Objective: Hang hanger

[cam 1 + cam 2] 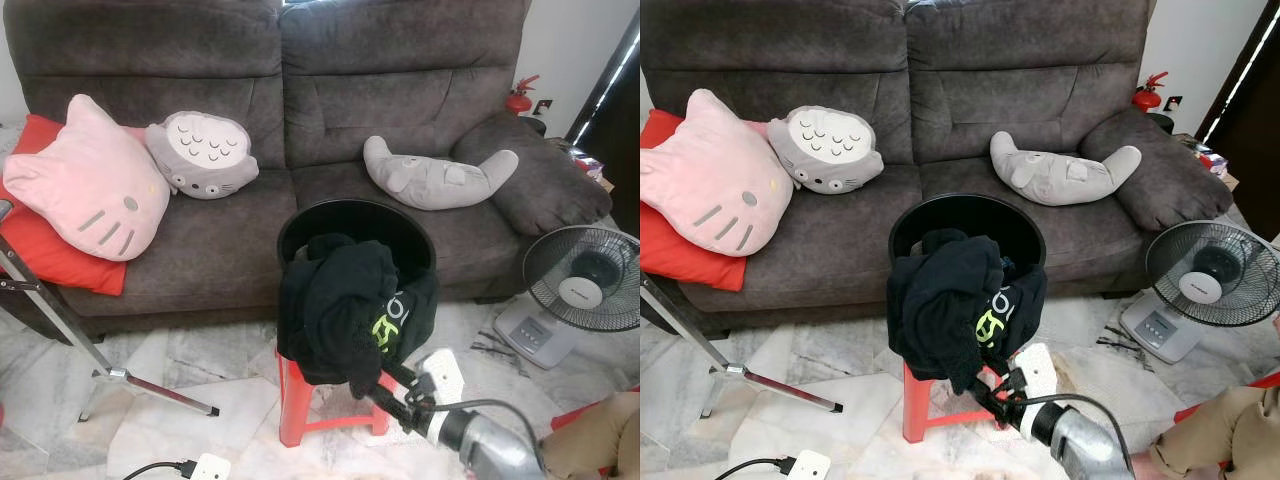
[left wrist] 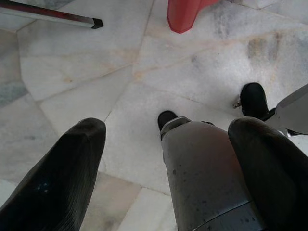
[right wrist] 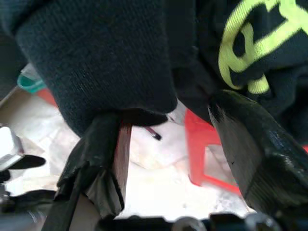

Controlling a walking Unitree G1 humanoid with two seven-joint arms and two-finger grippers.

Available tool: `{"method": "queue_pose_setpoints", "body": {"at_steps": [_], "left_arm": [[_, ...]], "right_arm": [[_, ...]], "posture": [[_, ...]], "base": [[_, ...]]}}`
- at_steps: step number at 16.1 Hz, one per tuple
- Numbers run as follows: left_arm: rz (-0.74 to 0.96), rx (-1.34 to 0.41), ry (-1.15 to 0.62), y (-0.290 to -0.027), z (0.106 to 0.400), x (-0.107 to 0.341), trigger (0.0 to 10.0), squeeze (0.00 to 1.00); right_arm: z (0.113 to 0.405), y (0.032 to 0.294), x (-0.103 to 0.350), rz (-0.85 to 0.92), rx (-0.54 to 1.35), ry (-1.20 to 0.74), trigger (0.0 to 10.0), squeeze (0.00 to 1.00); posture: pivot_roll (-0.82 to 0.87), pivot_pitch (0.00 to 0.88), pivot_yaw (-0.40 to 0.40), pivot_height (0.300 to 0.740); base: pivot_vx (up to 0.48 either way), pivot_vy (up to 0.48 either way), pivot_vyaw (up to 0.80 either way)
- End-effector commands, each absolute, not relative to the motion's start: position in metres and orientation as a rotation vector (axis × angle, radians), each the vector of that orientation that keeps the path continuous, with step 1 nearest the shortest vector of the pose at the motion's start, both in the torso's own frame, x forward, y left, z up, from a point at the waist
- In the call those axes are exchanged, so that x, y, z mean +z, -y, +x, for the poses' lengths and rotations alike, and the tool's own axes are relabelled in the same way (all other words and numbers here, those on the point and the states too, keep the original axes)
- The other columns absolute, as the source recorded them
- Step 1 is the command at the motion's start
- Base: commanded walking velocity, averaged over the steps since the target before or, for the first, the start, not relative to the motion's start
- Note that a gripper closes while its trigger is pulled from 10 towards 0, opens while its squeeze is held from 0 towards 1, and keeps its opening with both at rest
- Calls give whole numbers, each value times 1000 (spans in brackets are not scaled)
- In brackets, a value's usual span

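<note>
One grey sofa (image 1: 300, 90) spans the far side. On it lie four cushions: a pink cat face (image 1: 85, 180) over a red one (image 1: 40, 240) at left, a grey owl-like one (image 1: 203, 155) beside them, and a long grey one (image 1: 440, 175) at right. One fan (image 1: 585, 280) stands on the marble floor (image 1: 190, 370) at right; a metal stand leg (image 1: 110, 375) crosses the near left.

At centre, one black bin (image 1: 355, 225) sits on one red stool (image 1: 300, 400). The bin holds one black garment (image 1: 340, 300) with lime print, which spills over its near rim and hangs down past the stool seat.

My right gripper (image 3: 168, 144) is under the garment's lower edge, fingers spread wide. No hanger shows at the fingers; whether I hold one I cannot tell. The eye views show the garment but no hanger either.

My left gripper (image 2: 168, 163) hangs over the floor, fingers wide apart and holding nothing, my two feet below it.
</note>
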State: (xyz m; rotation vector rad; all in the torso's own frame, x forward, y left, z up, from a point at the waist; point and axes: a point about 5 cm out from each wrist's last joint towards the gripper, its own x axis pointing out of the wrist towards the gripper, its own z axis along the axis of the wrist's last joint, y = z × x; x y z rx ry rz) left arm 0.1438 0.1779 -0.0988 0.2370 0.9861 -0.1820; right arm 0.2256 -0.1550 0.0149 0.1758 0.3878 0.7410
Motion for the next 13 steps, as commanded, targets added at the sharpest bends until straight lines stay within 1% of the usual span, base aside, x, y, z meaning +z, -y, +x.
{"method": "queue_pose_setpoints", "body": {"at_steps": [1, 2, 4, 8, 10, 13], "left_arm": [[224, -185, -1045, -176, 131, -104, 10000, 0], [225, -184, -1046, -176, 130, -105, 10000, 0], [226, -185, -1047, -176, 130, -105, 10000, 0], [222, -187, -1046, -175, 130, -105, 10000, 0], [230, -192, -1049, -175, 130, -105, 10000, 0], [225, -191, -1047, -176, 131, -104, 10000, 0]], "right_arm": [[226, 156, 21, 203, 757, -368, 10000, 0], [221, 152, 25, 245, 817, -362, 10000, 0], [216, 151, 29, 294, 864, -360, 10000, 0], [207, 150, 33, 325, 937, -387, 10000, 0], [208, 152, 37, 296, 922, -370, 10000, 0], [220, 159, 49, 121, 836, -308, 10000, 0]], "posture": [[-75, 0, -37, 740], [-75, 0, -37, 740], [-75, 0, -37, 740], [-75, 0, -37, 740], [-75, 0, -37, 740], [-79, 0, -35, 740]], "base": [[0, 0, 0], [0, 0, 0], [0, 0, 0], [0, 0, 0], [0, 0, 0], [0, 0, 0]]}}
